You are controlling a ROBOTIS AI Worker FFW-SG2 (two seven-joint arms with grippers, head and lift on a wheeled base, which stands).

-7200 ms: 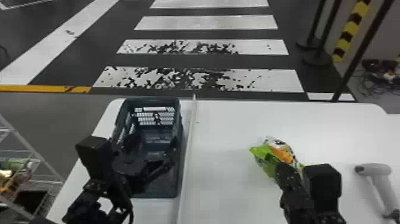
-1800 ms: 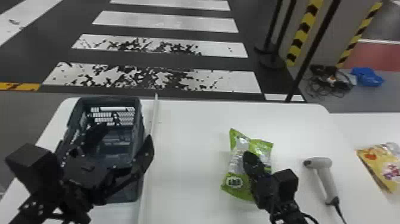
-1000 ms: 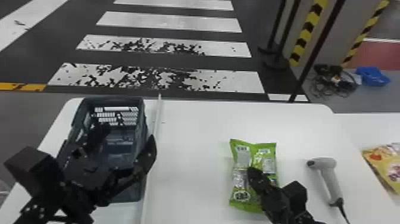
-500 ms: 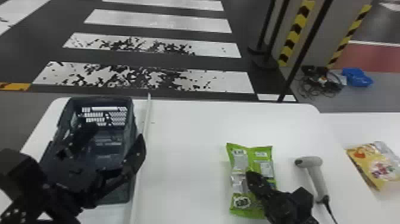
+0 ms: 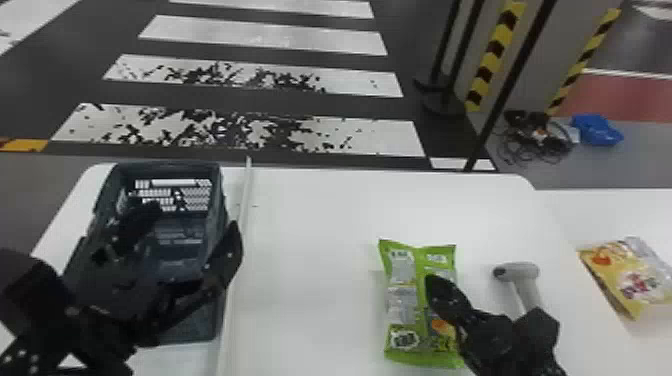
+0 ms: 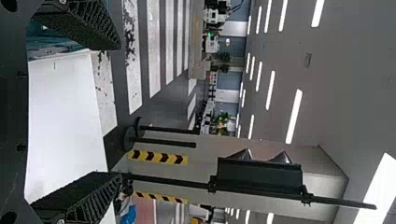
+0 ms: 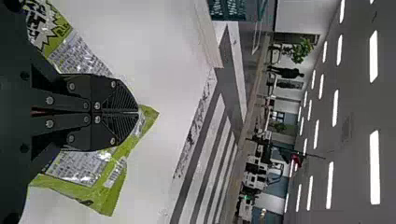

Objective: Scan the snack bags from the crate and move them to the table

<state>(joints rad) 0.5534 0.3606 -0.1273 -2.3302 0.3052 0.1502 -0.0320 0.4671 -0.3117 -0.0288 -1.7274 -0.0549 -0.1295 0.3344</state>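
Note:
My left gripper is over the dark crate, fingers spread wide. The left wrist view has the open left gripper with bare air between its tips. A green snack bag lies on the white table, its printed back up. Over that bag's right half is my right gripper. In the right wrist view, the right gripper has both fingers pressed together, with the green bag behind them; no part of it is seen between them.
A grey handheld scanner lies on the table to the right of the green bag. Farther right is a yellow snack bag. A long pale strip runs along the table just right of the crate.
The green bag's orange-and-white side no longer faces up, and it has turned and settled flatter. My right gripper has shifted rightward across it since half a second ago. The head view has swung right.

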